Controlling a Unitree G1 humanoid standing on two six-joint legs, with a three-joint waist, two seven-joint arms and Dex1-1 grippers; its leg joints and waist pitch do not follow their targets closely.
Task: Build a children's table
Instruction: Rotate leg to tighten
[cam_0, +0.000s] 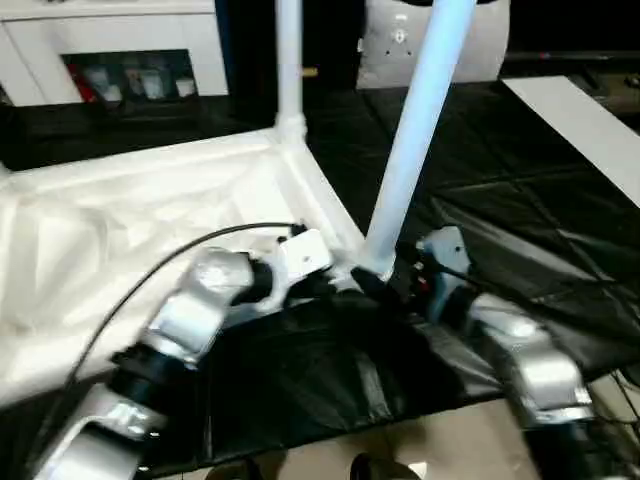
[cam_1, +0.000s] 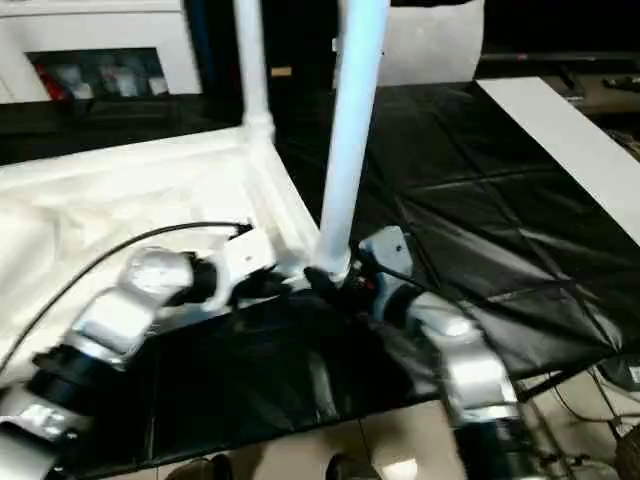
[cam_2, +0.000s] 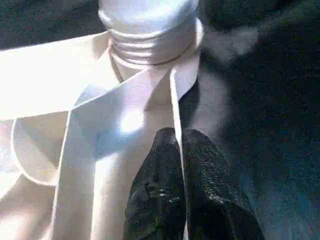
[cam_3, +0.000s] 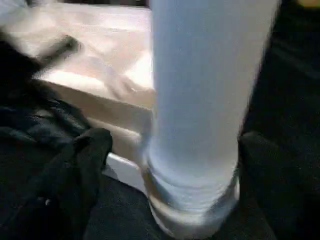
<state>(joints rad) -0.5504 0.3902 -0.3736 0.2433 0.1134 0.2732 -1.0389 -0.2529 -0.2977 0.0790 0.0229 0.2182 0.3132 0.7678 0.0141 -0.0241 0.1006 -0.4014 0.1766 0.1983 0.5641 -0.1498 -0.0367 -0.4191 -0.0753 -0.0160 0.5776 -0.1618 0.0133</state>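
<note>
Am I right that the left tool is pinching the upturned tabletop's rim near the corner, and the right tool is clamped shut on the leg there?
Not quite. The right tool stands open around the leg, fingers clear on either side, as the right wrist view shows. The left tool does pinch the tabletop's rim.

table top (cam_0: 120, 240) upturned on black mat (cam_0: 520, 230) | two legs (cam_0: 415, 140) upright

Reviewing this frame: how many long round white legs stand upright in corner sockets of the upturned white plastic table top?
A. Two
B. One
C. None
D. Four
A: two long round white legs rise from the ribbed underside of the white plastic table top, a near leg at the corner by the grippers and a far leg at the corner behind it.
</note>
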